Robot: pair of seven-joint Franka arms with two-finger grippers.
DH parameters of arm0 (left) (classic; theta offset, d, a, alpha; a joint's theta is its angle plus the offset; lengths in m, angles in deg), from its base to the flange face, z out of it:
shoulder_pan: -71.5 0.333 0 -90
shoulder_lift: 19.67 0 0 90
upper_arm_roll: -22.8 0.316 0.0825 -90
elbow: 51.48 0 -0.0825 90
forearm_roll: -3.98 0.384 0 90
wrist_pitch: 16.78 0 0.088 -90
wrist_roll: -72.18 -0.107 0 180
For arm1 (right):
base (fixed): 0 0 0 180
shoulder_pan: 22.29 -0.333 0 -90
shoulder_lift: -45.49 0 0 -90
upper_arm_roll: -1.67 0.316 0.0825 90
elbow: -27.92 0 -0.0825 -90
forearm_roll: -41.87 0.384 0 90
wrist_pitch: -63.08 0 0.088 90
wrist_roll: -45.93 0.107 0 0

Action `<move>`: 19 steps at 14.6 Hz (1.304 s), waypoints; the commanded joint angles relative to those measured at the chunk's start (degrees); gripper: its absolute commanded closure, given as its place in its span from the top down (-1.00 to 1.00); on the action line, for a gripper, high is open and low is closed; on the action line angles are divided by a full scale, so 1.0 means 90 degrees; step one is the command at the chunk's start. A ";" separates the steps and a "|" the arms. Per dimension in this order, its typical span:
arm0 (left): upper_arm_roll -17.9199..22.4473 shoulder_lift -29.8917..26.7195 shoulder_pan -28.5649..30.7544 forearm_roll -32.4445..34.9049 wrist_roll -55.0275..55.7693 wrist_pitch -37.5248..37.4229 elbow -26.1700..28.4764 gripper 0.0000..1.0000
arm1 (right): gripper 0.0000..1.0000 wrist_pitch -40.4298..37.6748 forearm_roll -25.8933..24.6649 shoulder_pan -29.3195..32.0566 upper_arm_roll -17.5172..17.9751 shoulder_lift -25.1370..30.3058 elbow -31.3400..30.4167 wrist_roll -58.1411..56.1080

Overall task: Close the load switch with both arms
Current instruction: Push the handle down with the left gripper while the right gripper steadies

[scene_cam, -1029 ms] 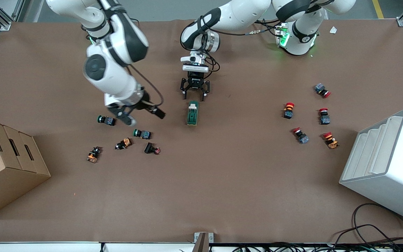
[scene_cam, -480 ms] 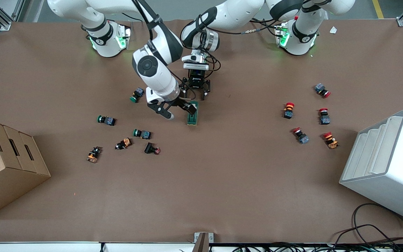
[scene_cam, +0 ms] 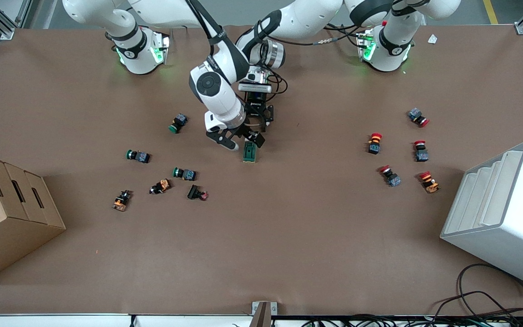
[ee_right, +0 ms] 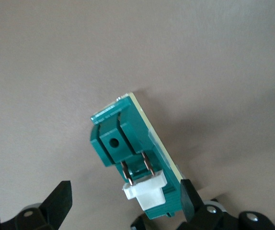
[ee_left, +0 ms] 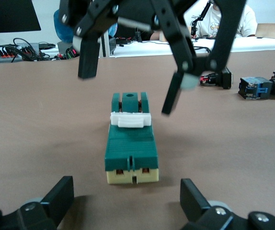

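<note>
**benchrat:** Brown tabletop (scene_cam: 288, 236), load switch (scene_cam: 249, 152) mid-table. Right gripper (scene_cam: 240, 139) hangs spread over it; left gripper (scene_cam: 259, 119) spread just beside its end.

**kilo_ohm:** Two grippers crowding one switch? They might collide, or knock it sideways.

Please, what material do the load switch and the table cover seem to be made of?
The load switch looks like moulded plastic: a dark green body with a smooth, slightly glossy face, a cream base and a white lever piece. Two small copper-coloured strips beside the lever are probably metal contacts. The table cover appears to be brown paper or thin card, matte, with faint creases; the exact material cannot be told.
</note>
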 commanded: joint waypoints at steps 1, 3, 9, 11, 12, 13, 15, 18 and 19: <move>0.0208 0.0422 0.0039 0.0160 0.0012 0.0057 -0.0245 0.96 | 1.00 0.0312 0.0464 -0.0355 -0.0070 0.0042 -0.0193 -0.0011; 0.0208 0.0471 0.0039 0.0160 0.0012 0.0057 -0.0294 0.97 | 1.00 0.0400 0.0592 -0.0443 -0.0070 -0.0026 -0.0193 -0.0011; 0.0208 0.0471 0.0020 0.0160 0.0021 0.0057 -0.0304 0.97 | 1.00 0.0713 0.0836 -0.0512 -0.0070 -0.0211 -0.0116 -0.0011; 0.0208 0.0471 0.0020 0.0160 0.0021 0.0048 -0.0304 0.97 | 1.00 0.0723 0.0846 -0.0493 -0.0070 -0.0338 0.0030 -0.0011; 0.0208 0.0481 0.0020 0.0151 0.0021 0.0048 -0.0304 0.97 | 1.00 0.0723 0.0846 -0.0483 -0.0070 -0.0387 0.0108 -0.0011; 0.0208 0.0471 0.0010 0.0160 0.0021 0.0048 -0.0295 0.97 | 1.00 0.0723 0.0866 -0.0454 -0.0070 -0.0407 0.0177 -0.0011; 0.0208 0.0471 0.0010 0.0160 0.0021 0.0048 -0.0304 0.97 | 1.00 0.0704 0.0875 -0.0415 -0.0079 -0.0407 0.0304 -0.0011; 0.0208 0.0471 0.0010 0.0160 0.0021 0.0048 -0.0304 0.97 | 1.00 0.0684 0.0885 -0.0327 -0.0089 -0.0407 0.0451 -0.0021; 0.0208 0.0471 0.0000 0.0151 0.0021 0.0048 -0.0304 0.97 | 1.00 0.0665 0.0885 -0.0288 -0.0089 -0.0407 0.0499 -0.0040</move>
